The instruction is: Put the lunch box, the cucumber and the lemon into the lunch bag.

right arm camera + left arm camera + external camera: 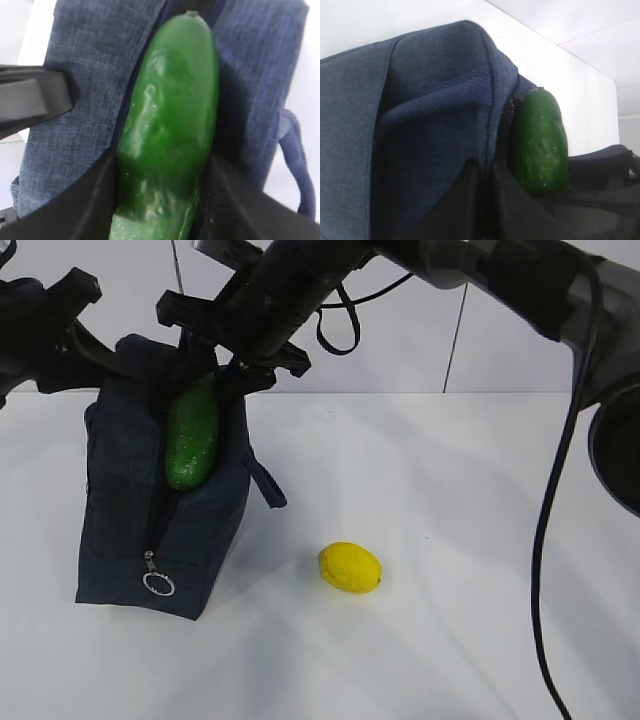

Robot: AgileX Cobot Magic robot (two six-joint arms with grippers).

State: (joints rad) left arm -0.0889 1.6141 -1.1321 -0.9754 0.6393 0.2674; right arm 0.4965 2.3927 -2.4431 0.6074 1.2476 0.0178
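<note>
The navy lunch bag (125,500) stands at the left of the table with its top zipper open. The dark green cucumber (192,445) slants into the opening, its lower end inside and its upper part sticking out. My right gripper (212,380) reaches across from the right and is shut on the cucumber (170,110), one finger on each side (162,200). My left gripper (105,365) is at the bag's top left edge, its fingers closed on the fabric (487,200). The yellow lemon (350,568) lies on the table to the right of the bag. The lunch box is not in view.
The zipper's silver ring pull (158,584) hangs at the bag's near end. A strap (268,485) sticks out on the bag's right side. The white table (450,490) extends to the right of the lemon. A black cable (545,540) hangs at the right.
</note>
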